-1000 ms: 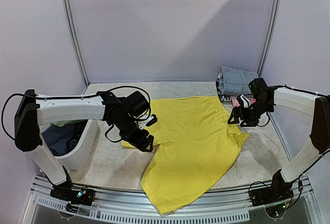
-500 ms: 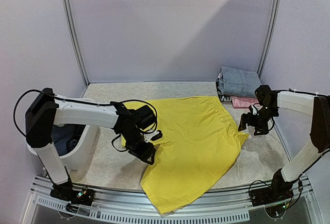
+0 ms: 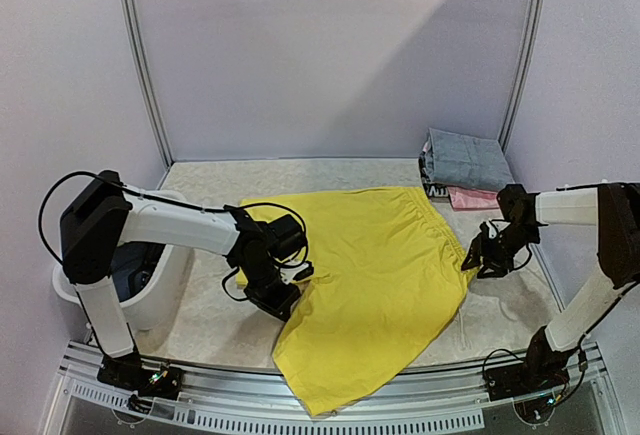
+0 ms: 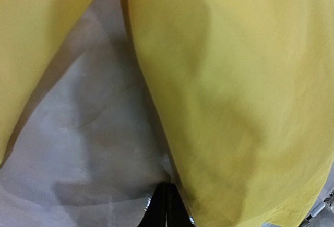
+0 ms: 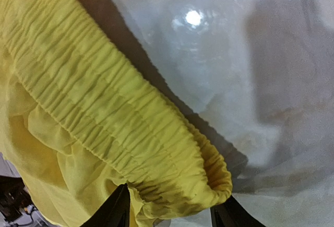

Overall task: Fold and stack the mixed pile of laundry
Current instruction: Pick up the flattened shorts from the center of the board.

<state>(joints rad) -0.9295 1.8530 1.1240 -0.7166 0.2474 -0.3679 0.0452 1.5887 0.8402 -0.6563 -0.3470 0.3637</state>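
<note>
The bright yellow shorts (image 3: pixel 370 275) lie spread flat across the middle of the table, one leg reaching over the near edge. My left gripper (image 3: pixel 280 300) is down at their left side. In the left wrist view its fingers (image 4: pixel 166 185) are shut together right at the hem of the yellow cloth (image 4: pixel 235 81), pinching its edge. My right gripper (image 3: pixel 478 263) is at the right corner of the elastic waistband (image 5: pixel 104 96). Its two fingers (image 5: pixel 175 211) stand apart with the gathered corner of the band between them.
A white tub (image 3: pixel 165 275) with dark blue clothes (image 3: pixel 120 265) inside stands at the left, close to the left arm. Folded grey (image 3: pixel 465 160) and pink (image 3: pixel 472 198) pieces are stacked at the back right. Walls close in on three sides.
The left gripper slid toward the near edge along the shorts' side and shut there. The right gripper came forward and down from the stack to the waistband corner, and its fingers have narrowed.
</note>
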